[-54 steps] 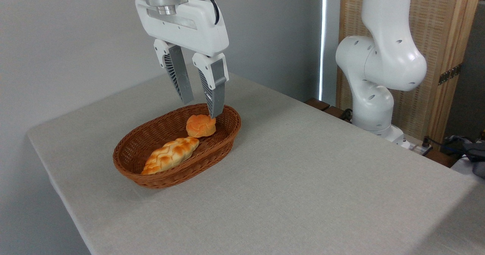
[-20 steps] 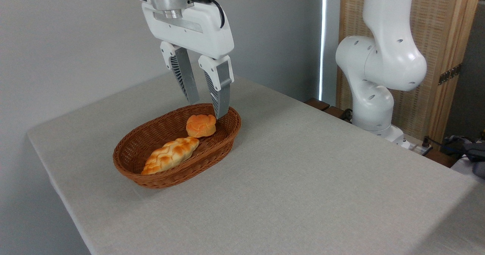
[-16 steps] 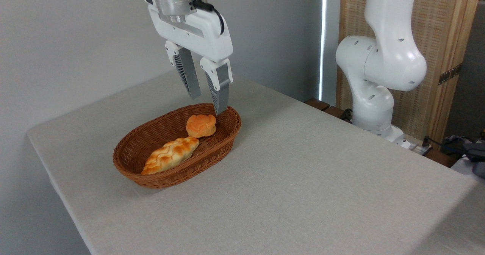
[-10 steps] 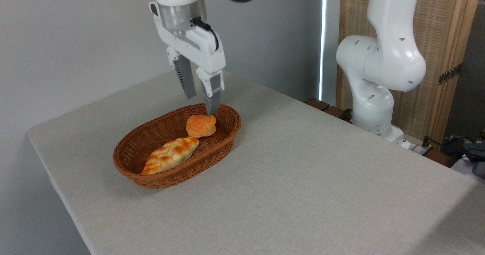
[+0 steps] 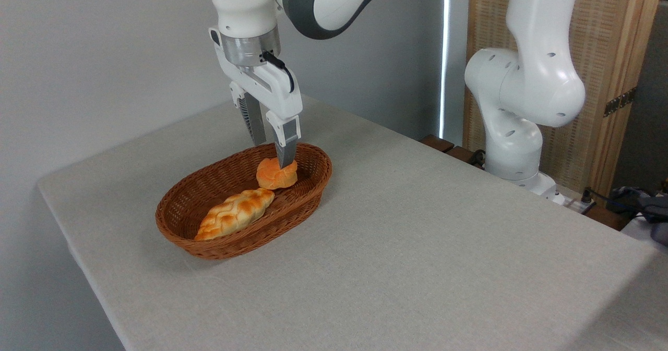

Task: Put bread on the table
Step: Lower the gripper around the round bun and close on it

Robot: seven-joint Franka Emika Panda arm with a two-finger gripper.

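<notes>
Where the bread (image 5: pixel 275 173) sits at the right end of the basket (image 5: pixel 209 239), beside the braided loaf (image 5: pixel 235 213), your tool (image 5: pixel 271 153) hangs directly over it, jaws apart, empty, the near finger crossing the bun's top. Bare tabletop (image 5: pixel 417 246) lies open to your right, past the wicker rim.

Two breads (image 5: pixel 276 174) (image 5: pixel 235 213), one basket (image 5: pixel 250 241)

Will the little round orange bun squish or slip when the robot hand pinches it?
The bun has a glossy crust, so it might slip a little between the ribbed fingers. Its rounded shape could let it roll against the basket. It looks small, so probably light. How soft it is can't be told from here.
</notes>
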